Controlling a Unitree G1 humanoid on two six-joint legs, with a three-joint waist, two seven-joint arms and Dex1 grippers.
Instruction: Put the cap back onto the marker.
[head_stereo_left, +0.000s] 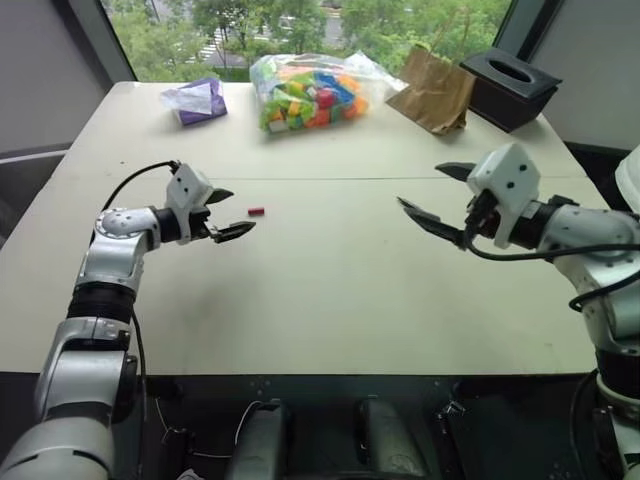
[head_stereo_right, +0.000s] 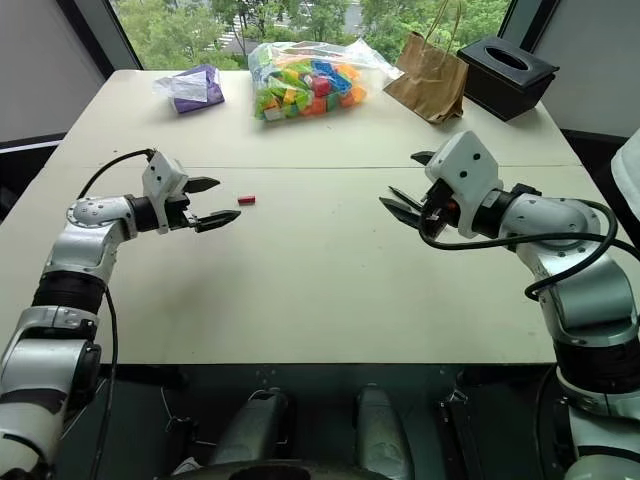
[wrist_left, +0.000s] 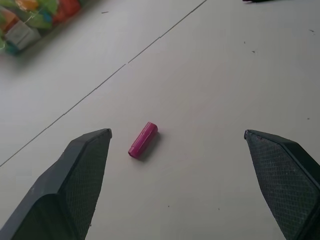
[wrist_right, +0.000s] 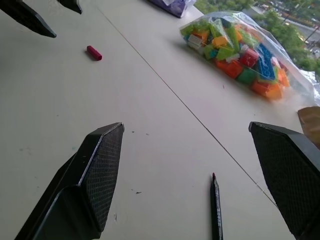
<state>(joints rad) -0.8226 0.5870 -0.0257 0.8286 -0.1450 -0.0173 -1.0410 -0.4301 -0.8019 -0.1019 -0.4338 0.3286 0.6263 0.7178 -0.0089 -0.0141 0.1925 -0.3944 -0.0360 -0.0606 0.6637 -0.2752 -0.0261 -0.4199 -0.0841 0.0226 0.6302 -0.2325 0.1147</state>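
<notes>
Step in hand, by my read: left gripper (head_stereo_left: 232, 212) picks up cap (head_stereo_left: 256, 211). Jaws wide open, empty, cap lying flat on table (head_stereo_left: 330, 300) just right of fingertips. Advise: straddle cap across its short axis, lower until tips near surface, close gently; it may roll.

Right gripper (head_stereo_right: 412, 195) spread open, empty, above marker (wrist_right: 215, 207), uncapped tip pointing far.

Room: bare table around cap; bag of toy blocks (head_stereo_left: 310, 92), paper bag (head_stereo_left: 434, 90), black box (head_stereo_left: 510, 85) well apart at far edge.

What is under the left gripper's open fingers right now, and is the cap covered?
Bare table lies beneath the open left gripper. The cap lies on its side there, near one finger, fully visible and untouched. Nothing covers it.
</notes>
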